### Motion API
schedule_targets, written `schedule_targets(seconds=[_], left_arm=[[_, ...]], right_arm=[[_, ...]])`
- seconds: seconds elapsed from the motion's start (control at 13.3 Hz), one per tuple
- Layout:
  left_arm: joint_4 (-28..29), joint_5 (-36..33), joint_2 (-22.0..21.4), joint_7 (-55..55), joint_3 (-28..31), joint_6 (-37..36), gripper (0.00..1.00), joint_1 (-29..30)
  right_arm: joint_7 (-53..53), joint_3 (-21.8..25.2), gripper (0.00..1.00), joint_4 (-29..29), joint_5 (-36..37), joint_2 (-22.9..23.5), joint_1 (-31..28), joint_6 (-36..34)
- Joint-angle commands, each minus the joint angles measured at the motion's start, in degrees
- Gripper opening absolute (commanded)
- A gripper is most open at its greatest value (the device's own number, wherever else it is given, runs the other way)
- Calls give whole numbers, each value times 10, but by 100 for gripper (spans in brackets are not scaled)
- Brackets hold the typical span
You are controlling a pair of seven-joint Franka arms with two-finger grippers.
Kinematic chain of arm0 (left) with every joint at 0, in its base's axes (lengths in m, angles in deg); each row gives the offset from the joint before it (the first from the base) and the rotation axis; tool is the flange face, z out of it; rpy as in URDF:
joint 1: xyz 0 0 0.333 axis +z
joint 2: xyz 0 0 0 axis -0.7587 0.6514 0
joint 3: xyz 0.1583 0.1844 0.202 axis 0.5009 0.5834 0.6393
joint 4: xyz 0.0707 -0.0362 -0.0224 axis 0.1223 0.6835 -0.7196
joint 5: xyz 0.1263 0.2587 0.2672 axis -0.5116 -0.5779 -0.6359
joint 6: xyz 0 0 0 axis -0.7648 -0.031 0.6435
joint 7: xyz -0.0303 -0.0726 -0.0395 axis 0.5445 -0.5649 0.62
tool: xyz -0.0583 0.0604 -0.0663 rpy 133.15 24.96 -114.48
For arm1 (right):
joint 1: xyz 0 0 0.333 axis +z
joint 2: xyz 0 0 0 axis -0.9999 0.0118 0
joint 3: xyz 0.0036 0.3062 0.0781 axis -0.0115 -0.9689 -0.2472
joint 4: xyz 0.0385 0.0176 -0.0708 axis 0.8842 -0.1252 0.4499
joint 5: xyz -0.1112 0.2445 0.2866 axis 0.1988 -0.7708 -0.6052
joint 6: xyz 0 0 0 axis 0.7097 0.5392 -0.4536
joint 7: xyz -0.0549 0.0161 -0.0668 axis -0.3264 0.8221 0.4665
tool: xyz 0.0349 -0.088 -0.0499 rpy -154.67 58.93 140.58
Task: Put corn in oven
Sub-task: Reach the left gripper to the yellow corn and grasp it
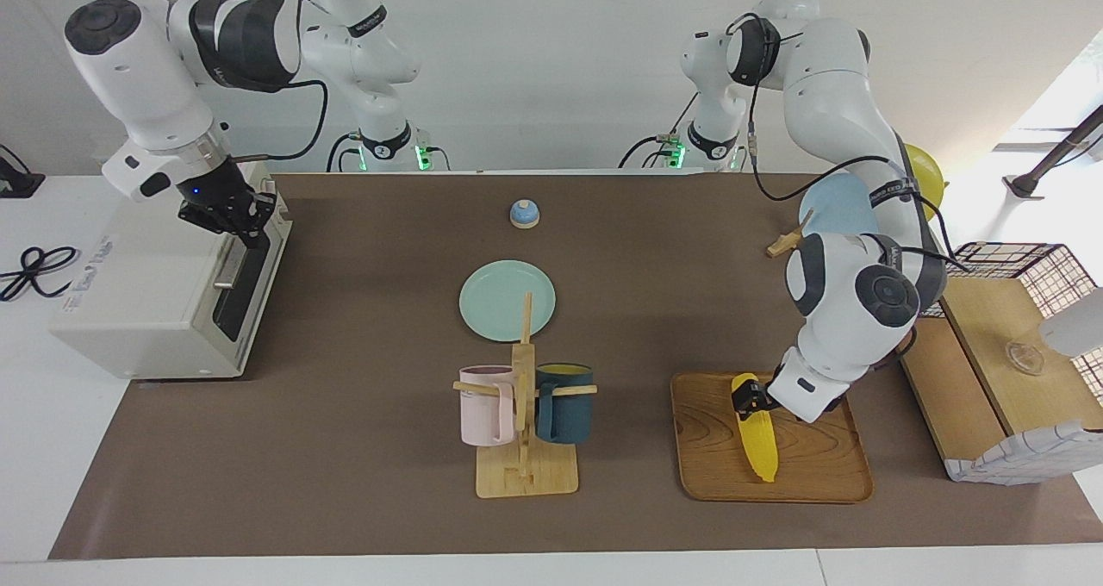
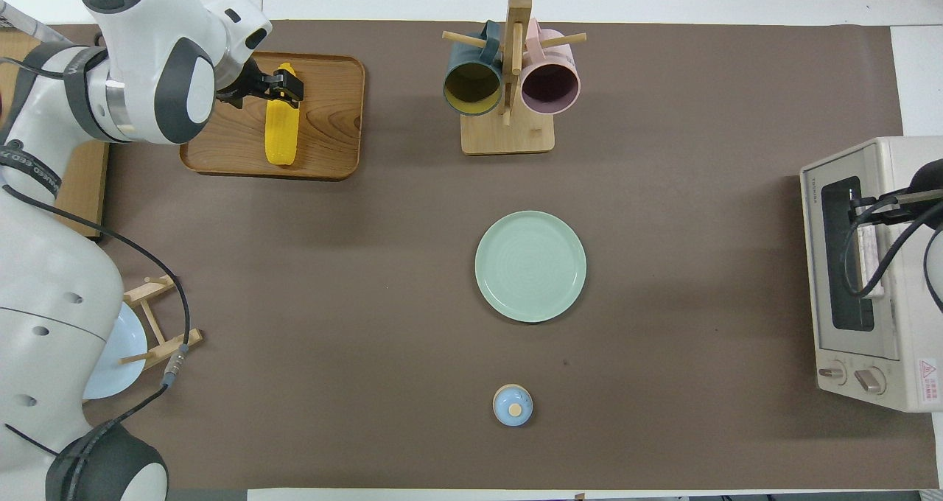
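Facing view: corn (image 1: pixel 756 436) = bright yellow, smooth, tapered cob, rows of kernels faintly visible, pointed tip aimed away from the robots. Lies on the wooden tray (image 1: pixel 814 474) toward the left arm's end of the table. Left gripper (image 1: pixel 746 397) is over the cob's middle, fingers spread to either side of it; can't tell if they touch it. Oven (image 1: pixel 164 280) = cream-white box w/ dark glass door and metal bar handle, at the right arm's end, door closed. Right gripper (image 1: pixel 246 222) sits at the door's top edge by the handle, fingertips brought together; can't tell whether it pinches the handle. Mint-green plate (image 1: pixel 507 300) mid-table, mug rack (image 1: pixel 524 431) w/ pink and dark-blue mugs farther from the robots than the plate.

Overhead view: corn (image 2: pixel 281 129) lies lengthwise on the tray (image 2: pixel 328 125), w/ the black fingers of the left gripper (image 2: pixel 282 88) straddling its upper part. Oven (image 2: pixel 869 272) at the table's edge, knobs toward the robots; right gripper (image 2: pixel 862 208) over the door glass, mostly hidden by cable. Small blue lidded jar (image 2: pixel 513 404) nearer the robots than the plate (image 2: pixel 530 265).
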Motion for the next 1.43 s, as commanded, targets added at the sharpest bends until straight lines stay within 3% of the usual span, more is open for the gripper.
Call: schedule_targets(seconds=[0.0,0.38,0.53,0.6,0.83,0.9,1.05,1.2,1.35], left_arm=[[49,-11,-17,5,6,47,100,-10],[116,-11,-35,3,6,92,100,-9],[111,-11,-35,3,5,88,97,-5],[106,-11,-34,3,5,86,90,-6],[90,-9,-33,3,5,43,49,-6],[86,-8,-32,5,5,39,42,-8],[85,4,-32,13,6,37,11,-11],[75,13,-35,23,6,21,0,-15],[59,15,-48,78,4,-15,0,-29]], right_arm=[[7,-2,0,-32,12,-17,-14,24],[-66,-2,0,-54,14,-4,-33,51],[-87,-2,0,-54,14,9,-41,55],[-96,-2,0,-54,14,12,-42,61],[-96,-2,0,-54,28,16,-44,62],[-96,-2,0,-55,40,17,-43,66],[-96,-2,0,-56,42,19,-43,66],[-96,-2,0,-70,42,21,-42,76],[-97,-3,0,-90,41,21,-33,93]])
